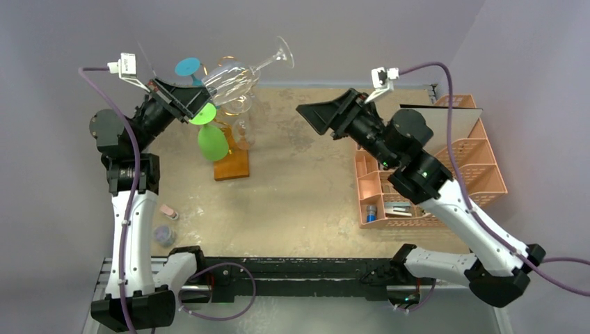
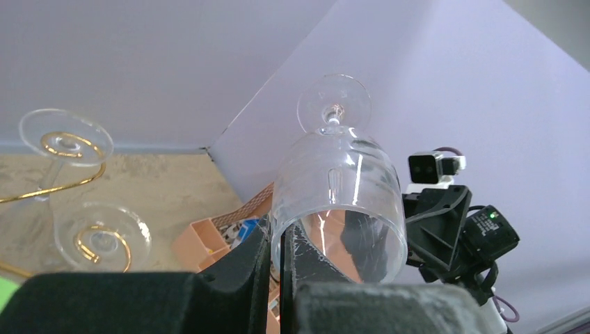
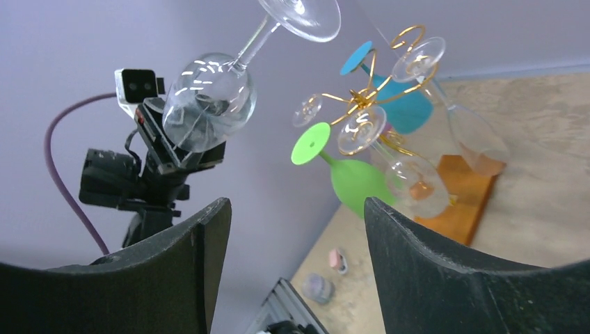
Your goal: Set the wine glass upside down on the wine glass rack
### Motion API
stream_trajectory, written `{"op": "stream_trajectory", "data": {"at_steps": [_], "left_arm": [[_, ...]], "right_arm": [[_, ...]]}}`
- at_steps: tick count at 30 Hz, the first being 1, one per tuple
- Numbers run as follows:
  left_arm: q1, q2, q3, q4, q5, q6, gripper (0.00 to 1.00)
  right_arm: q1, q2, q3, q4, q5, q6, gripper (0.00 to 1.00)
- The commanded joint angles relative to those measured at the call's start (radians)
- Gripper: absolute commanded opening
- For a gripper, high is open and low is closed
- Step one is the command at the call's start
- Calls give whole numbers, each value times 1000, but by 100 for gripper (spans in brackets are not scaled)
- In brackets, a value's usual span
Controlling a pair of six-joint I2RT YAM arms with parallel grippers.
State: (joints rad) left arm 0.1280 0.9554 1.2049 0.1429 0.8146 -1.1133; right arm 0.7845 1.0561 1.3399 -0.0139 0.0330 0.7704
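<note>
Gripping the wine glass (image 2: 337,188) at its bowl's rim, the left gripper (image 2: 278,261) is clenched on the glass wall, a detail the left wrist view shows. The right wrist view shows the glass raised beside the wine glass rack (image 3: 358,101), clear of its arms, foot tilted upward. The right gripper (image 3: 292,236) stands released and empty, well apart from the rack.

The wine glass rack (image 1: 232,164) stands on the left half of the table (image 1: 306,202), with several glasses (image 1: 212,142) hanging foot-up from its arms, and the lattice organiser (image 1: 480,174) sits at the table's right edge. The wine glass (image 1: 233,78) is gripped at its bowl rim by the left gripper (image 1: 198,94), higher than the rack top, foot pointing away to the right. The right gripper (image 1: 313,117) hangs between rack and organiser, apart from both; two small objects (image 1: 167,211) lie near the front left edge beside the left arm.
</note>
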Motion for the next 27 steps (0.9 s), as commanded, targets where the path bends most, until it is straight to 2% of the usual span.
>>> {"op": "stream_trajectory", "data": {"at_steps": [1, 6, 9, 13, 18, 27], "left_arm": [[-49, 25, 37, 218, -83, -73, 0], [-179, 24, 9, 223, -198, 46, 0], [-224, 34, -24, 273, -251, 70, 0], [-283, 57, -73, 401, -312, 65, 0], [-330, 102, -75, 478, -343, 90, 0], [-362, 138, -107, 609, -371, 98, 0]], "right_arm": [[1, 74, 82, 167, -24, 137, 72], [6, 145, 152, 240, -30, 163, 69], [10, 166, 167, 275, 44, 186, 69], [9, 207, 232, 202, 158, 245, 69], [10, 262, 254, 248, 204, 316, 68], [36, 340, 321, 312, 262, 287, 60]]}}
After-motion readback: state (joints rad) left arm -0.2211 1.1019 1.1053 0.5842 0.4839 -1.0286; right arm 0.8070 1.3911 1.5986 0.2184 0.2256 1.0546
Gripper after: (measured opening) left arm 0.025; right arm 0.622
